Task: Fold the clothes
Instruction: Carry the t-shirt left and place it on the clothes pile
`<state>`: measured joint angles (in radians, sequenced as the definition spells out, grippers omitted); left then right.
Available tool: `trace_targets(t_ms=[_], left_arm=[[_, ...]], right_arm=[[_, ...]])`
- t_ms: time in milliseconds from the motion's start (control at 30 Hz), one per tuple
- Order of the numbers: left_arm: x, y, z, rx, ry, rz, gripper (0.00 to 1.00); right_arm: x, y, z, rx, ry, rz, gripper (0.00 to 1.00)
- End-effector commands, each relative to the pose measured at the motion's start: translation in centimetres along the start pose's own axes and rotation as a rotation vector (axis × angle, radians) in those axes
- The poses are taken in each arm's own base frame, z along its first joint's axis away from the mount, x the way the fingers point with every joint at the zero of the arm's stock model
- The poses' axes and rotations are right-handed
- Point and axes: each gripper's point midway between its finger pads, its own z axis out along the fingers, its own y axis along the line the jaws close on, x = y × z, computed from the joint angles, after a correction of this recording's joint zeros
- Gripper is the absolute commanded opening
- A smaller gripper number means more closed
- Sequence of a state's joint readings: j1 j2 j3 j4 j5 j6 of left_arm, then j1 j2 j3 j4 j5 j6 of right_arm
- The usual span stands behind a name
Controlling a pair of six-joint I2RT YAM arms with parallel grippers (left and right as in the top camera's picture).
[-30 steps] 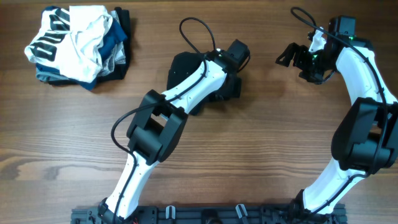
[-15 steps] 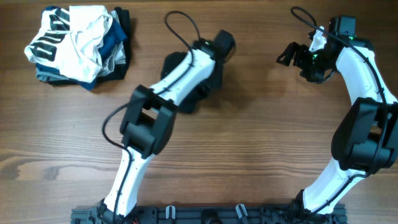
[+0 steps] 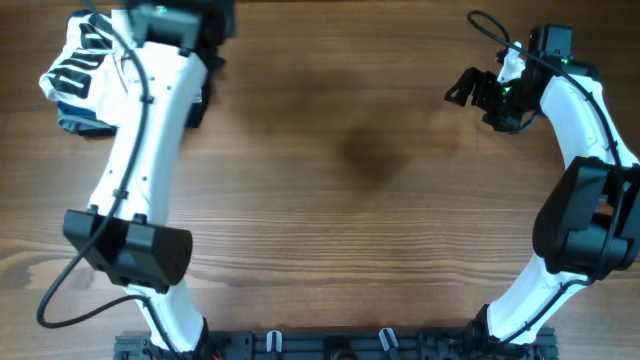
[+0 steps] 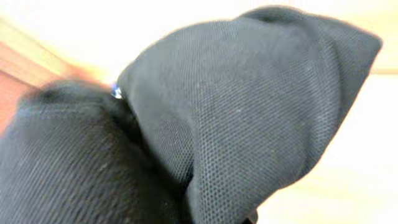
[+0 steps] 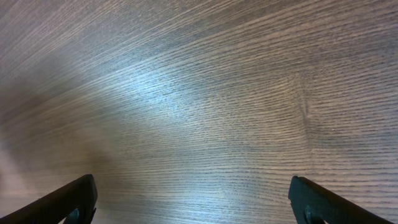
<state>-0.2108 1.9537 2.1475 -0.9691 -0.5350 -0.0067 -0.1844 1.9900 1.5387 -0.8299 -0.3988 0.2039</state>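
Overhead: the left arm (image 3: 140,130) reaches to the far left corner of the table (image 3: 360,220), over the pile of clothes (image 3: 75,80). The left gripper sits at the frame's far edge, and it is closed. The right gripper (image 3: 460,92) hangs at the far right, well apart from the pile, holding nothing. No garment lies spread on the middle of the table.

Left wrist: black cloth (image 4: 249,93) fills the view, bunched, right up against the camera. No fingers show, but the gripper holds the cloth.

Right wrist: only bare wood below. The fingers (image 5: 74,200) sit at the two lower corners, spread wide and empty.

We judge the step is at the pile, setting a black piece down.
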Motion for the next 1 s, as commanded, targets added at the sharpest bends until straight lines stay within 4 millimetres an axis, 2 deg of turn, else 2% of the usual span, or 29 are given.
trace_targets(t_ms=[0,100,200,300,467,567,667,700,833,967], left_arm=[[-3.2,9.5,-0.3,-0.263,-0.078,0.164,0.04],[-4.8,15.9,1.2,-0.384,-0.101,0.264,0.04],[-5.9,19.8,2.9,-0.409,-0.143,0.325,0.04],[-5.5,20.8,6.0,-0.313,-0.157,0.512,0.04],[-1.1,22.6,12.8,-0.269,-0.026,0.665,0.04],[0.8,21.1,16.3,-0.196,-0.005,0.681,0.04],[1.9,18.6,18.1,-0.147,0.018,0.706,0.04],[2.4,16.9,18.2,-0.111,0.031,0.712,0.04],[3.3,12.1,17.6,-0.022,0.061,0.592,0.04],[6.1,6.8,16.2,0.092,0.168,0.413,0.04]], right_arm=[[-0.5,0.5,-0.8,0.003,-0.027,-0.008,1.00],[-0.3,1.3,-0.5,-0.001,-0.019,-0.025,0.99],[0.0,2.1,-0.2,-0.005,-0.013,-0.042,1.00],[0.3,2.6,0.0,-0.008,-0.003,-0.053,0.99],[0.6,3.0,0.2,-0.009,0.007,-0.059,0.99],[0.6,3.0,0.2,-0.008,0.007,-0.053,0.99],[0.6,3.0,0.2,-0.008,0.005,-0.039,0.99],[0.4,3.0,0.2,-0.010,-0.001,-0.039,0.98],[0.1,3.1,0.2,-0.013,-0.014,-0.044,0.98],[0.1,3.1,0.2,-0.014,-0.014,-0.044,0.99]])
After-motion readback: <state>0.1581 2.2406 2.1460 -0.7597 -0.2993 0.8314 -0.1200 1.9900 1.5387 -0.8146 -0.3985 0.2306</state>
